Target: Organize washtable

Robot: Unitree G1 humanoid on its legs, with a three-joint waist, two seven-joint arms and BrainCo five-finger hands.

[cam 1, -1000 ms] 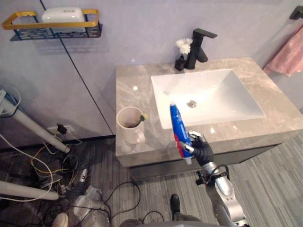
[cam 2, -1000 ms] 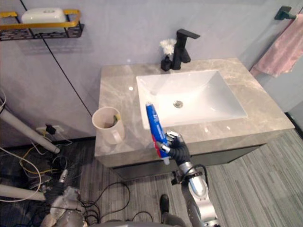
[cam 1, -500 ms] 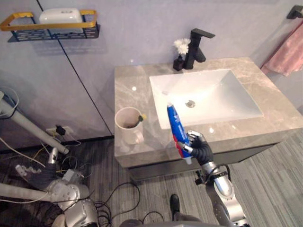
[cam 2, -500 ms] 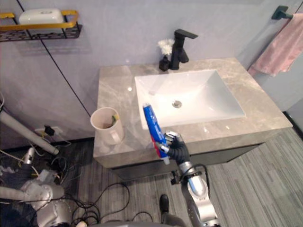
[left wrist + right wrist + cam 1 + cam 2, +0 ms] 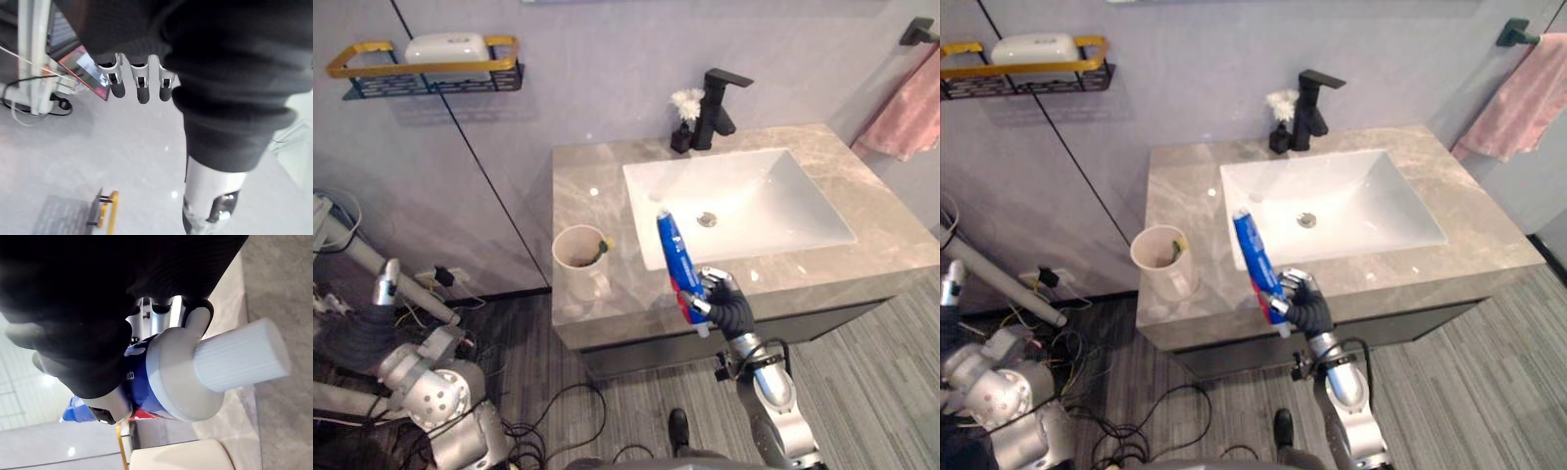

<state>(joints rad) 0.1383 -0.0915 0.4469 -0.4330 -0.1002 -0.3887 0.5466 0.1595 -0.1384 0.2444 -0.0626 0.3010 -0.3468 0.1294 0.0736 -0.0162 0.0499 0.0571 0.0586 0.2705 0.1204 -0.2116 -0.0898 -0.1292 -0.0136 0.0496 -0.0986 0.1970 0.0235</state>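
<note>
1. Right hand point(image 5: 724, 305): fingers wrapped round the lower body of the toothpaste tube point(image 5: 673, 257).
2. Tube markings: blue body w/ red and white print near the grip; lettering not legible. The white ribbed cap point(image 5: 239, 355) points down, below the fingers. The crimped end points up, tilted toward the robot's left.
3. Tube position: held in the air at the front edge of the washtable point(image 5: 592, 181), by the front-left corner of the sink point(image 5: 803, 211).
4. Left hand point(image 5: 142, 87): rising at the robot's left, well apart from the washtable. Fingers relaxed, nothing in them.
5. Cup point(image 5: 579, 264): beige, upright near the front-left corner of the top, handle toward the front edge. A yellow-green item leans inside.
6. Rear edge: black faucet point(image 5: 718, 93), w/ small black vase and white flower point(image 5: 684, 116) just beside it.
7. Bare marble: strip left of the sink behind the cup; strip right of the sink.
8. Wall: shelf point(image 5: 421, 69) w/ gold rail, carrying a white item point(image 5: 445, 46); pink towel point(image 5: 906, 122) at far right.
</note>
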